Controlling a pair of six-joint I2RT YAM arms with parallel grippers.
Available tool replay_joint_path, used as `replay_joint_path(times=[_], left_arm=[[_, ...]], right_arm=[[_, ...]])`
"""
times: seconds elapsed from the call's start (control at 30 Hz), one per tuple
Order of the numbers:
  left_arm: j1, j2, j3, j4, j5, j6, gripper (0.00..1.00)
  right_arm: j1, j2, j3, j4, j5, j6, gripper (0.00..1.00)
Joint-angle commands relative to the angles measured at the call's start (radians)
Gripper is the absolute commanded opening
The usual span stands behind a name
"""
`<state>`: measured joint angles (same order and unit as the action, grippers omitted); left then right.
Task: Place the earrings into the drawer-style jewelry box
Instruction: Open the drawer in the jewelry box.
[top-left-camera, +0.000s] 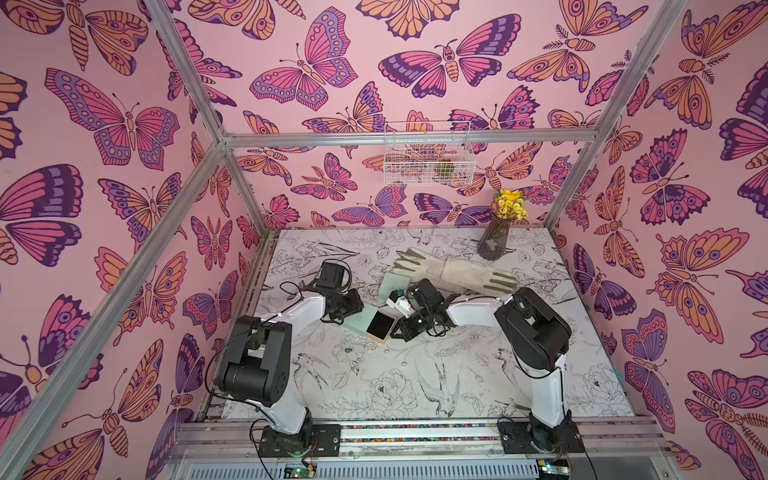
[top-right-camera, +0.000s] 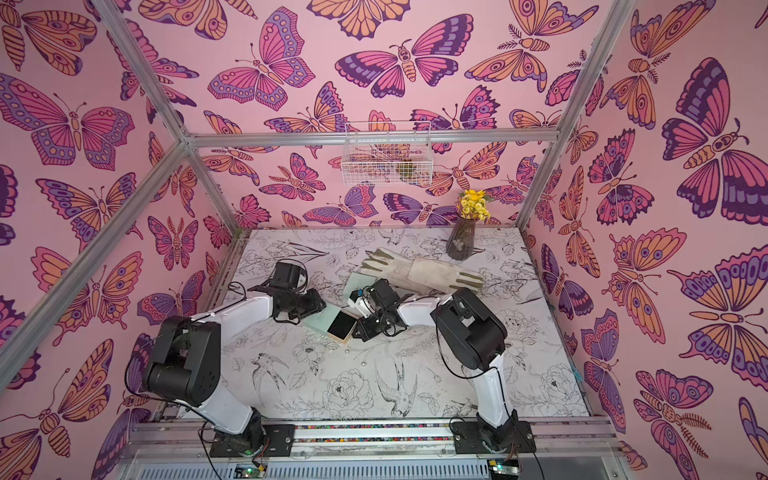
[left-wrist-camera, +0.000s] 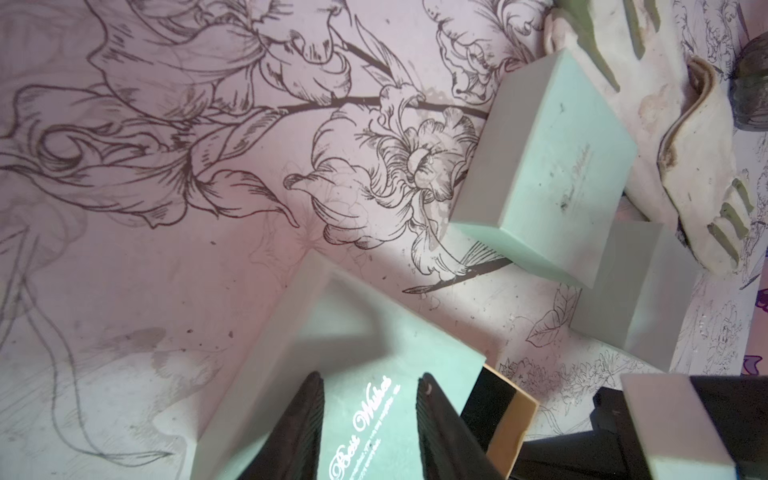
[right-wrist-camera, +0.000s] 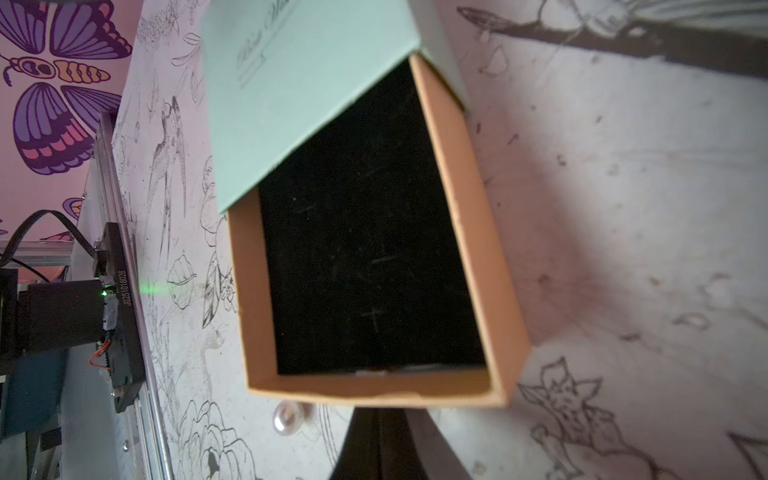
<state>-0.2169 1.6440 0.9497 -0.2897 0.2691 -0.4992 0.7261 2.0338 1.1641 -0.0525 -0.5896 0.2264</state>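
In both top views, taking the far wall as 12 o'clock, one drawer-style jewelry box (top-left-camera: 357, 321) lies at the centre of the table (top-left-camera: 478, 374). Its single drawer (top-left-camera: 380, 325) sticks out toward 4 o'clock and holds only its black lining. Two earrings lie outside it on the bare table, small pearly dots: one (top-left-camera: 387, 351) at 6 o'clock of the drawer, the other (top-left-camera: 402, 363) at 5 o'clock. Two more mint boxes (top-left-camera: 390, 282), closed, sit toward 12 o'clock against two gloves (top-left-camera: 453, 270) laid cuff to cuff. One vase (top-left-camera: 494, 243) at 1 o'clock holds a bunch of yellow flowers (top-left-camera: 510, 205). One wire basket (top-left-camera: 428, 158) hangs on the far wall; what is in it I cannot tell.

In the left wrist view, the left gripper (left-wrist-camera: 370, 380) stands partly open over the lettered top of the box's sleeve (left-wrist-camera: 374, 340). Nothing is pinched between its fingers (left-wrist-camera: 299, 428), and whether they touch the top is unclear. Two closed mint boxes lie beyond.

In the right wrist view, the right gripper (right-wrist-camera: 376, 415) is pressed shut, holding nothing visible, just at the drawer's front wall. One earring lies on the table against that wall, outside.
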Motion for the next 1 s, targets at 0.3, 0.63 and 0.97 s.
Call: replay_joint_path(times=[0.3,0.63,0.97], left_arm=[[-0.024,0.059,-0.015,-0.091,-0.045,-0.01,0.41],[-0.059,0.013,0.044,-0.097,-0.038,-0.032,0.46],[-0.066,-0.137,0.098,-0.112,-0.078,0.014,0.57]], right_arm=[[-0.008,-0.029,-0.049,-0.097,0.113,-0.017,0.18],[-0.01,-0.114,-0.076,-0.147,0.153,-0.035,0.34],[0.028,-0.255,-0.083,-0.179,0.348,0.112,0.41]])
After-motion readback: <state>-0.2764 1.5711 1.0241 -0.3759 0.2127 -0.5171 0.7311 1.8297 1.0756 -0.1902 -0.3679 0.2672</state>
